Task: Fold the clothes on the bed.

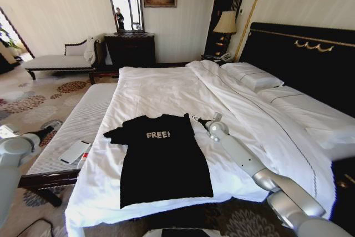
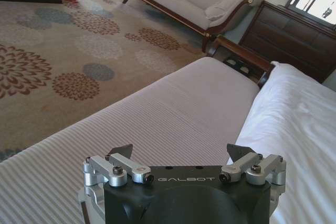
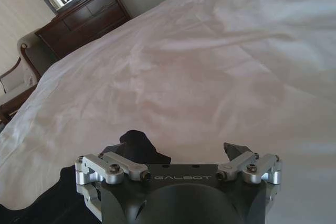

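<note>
The clothes are one black T-shirt point(image 1: 163, 165) with white "FREE!" lettering, lying flat and face up near the foot of the bed point(image 1: 166, 87). My right gripper point(image 1: 195, 118) reaches in from the lower right to the shirt's right sleeve. In the right wrist view this gripper point(image 3: 178, 151) is open just above the white sheet point(image 3: 210, 66). A fold of black fabric point(image 3: 135, 142) lies at one fingertip, not pinched. My left gripper point(image 1: 43, 134) hangs open off the bed's left side. In the left wrist view the left gripper point(image 2: 179, 151) is over the striped bench point(image 2: 173, 114).
A striped bench point(image 1: 83, 117) runs along the bed's left side with a white flat device point(image 1: 74, 151) on it. Pillows point(image 1: 252, 76) and the dark headboard point(image 1: 299, 54) are at the right. A chaise point(image 1: 55, 59) and a dresser point(image 1: 130, 48) stand at the far wall.
</note>
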Controlling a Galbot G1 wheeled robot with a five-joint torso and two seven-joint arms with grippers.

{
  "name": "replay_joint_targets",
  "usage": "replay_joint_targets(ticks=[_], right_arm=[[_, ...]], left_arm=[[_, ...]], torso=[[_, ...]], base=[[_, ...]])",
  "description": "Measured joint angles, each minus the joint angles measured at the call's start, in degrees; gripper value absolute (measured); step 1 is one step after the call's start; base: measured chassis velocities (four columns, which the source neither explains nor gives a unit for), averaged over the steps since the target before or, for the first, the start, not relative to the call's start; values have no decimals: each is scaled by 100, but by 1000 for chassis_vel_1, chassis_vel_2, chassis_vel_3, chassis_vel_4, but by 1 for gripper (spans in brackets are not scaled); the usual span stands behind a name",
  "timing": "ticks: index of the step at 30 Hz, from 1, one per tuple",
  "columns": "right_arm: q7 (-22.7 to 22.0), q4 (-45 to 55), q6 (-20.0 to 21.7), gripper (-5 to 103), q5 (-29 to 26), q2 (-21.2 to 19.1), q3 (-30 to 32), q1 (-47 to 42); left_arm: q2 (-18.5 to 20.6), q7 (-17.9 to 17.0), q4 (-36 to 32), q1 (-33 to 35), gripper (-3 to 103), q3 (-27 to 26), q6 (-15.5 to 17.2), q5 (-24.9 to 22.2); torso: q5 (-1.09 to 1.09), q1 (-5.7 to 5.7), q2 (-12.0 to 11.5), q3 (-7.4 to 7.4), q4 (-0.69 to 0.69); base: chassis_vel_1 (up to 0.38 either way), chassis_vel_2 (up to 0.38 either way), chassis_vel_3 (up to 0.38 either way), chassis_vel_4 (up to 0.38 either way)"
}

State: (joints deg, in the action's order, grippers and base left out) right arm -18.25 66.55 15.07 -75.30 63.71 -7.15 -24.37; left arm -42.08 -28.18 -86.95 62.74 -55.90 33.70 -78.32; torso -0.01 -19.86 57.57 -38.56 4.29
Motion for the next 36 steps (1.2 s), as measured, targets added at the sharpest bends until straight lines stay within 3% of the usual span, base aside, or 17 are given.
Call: replay_joint_targets(ticks=[4, 11, 13, 17, 19, 21, 25, 27, 31, 33, 36], right_arm=[[307, -79, -285, 100, 186, 92, -161, 79], [327, -104, -314, 101, 260, 148, -290, 136], [327, -150, -317, 89, 371, 185, -414, 161], [268, -222, -262, 78, 563, 253, -517, 166], [239, -249, -235, 66, 609, 285, -547, 166], [238, -259, -231, 66, 620, 298, -556, 165], [241, -274, -239, 44, 737, 316, -586, 180], [241, -272, -250, 44, 769, 309, -595, 182], [230, -115, -287, 22, 806, 206, -611, 163], [228, -71, -290, 22, 806, 182, -614, 154], [224, 68, -310, 5, 816, 127, -668, 132]], left_arm=[[-12, -125, 212, -56, 100, -75, -84, -60], [-53, -130, 225, -73, 100, -85, -83, -79], [-75, -131, 230, -87, 100, -85, -78, -79], [-113, -131, 217, -75, 100, -90, -73, -78], [-136, -129, 215, -63, 100, -92, -70, -66], [-144, -128, 216, -57, 100, -92, -69, -59], [-150, -118, 243, -58, 100, -87, -68, -40], [-150, -114, 249, -63, 100, -79, -68, -40], [-167, -107, 274, -99, 100, -46, -68, -27], [-175, -105, 281, -105, 100, -39, -68, -18], [-210, -95, 308, -125, 100, -17, -68, 19]], torso=[[0, 0, 0, 0, 2], [0, 0, 0, 0, 3], [0, 0, 0, 0, 2], [0, 0, 0, 0, 3], [0, 0, 0, 0, 3], [0, 0, 0, 0, 3], [0, 0, 0, 0, 2], [1, 0, 0, 0, 2], [1, 0, 0, 0, 3], [1, 0, 0, 0, 3], [1, 0, 0, 0, 3]], base=[[0, 0, 0, 0], [0, 0, 0, 0], [0, 0, 0, 0], [0, 0, 0, 0], [0, 0, 0, 0], [0, 0, 0, 0], [0, 0, 0, 0], [0, 0, 0, 0], [0, 0, 0, 0], [0, 0, 0, 0], [0, 0, 0, 0]])
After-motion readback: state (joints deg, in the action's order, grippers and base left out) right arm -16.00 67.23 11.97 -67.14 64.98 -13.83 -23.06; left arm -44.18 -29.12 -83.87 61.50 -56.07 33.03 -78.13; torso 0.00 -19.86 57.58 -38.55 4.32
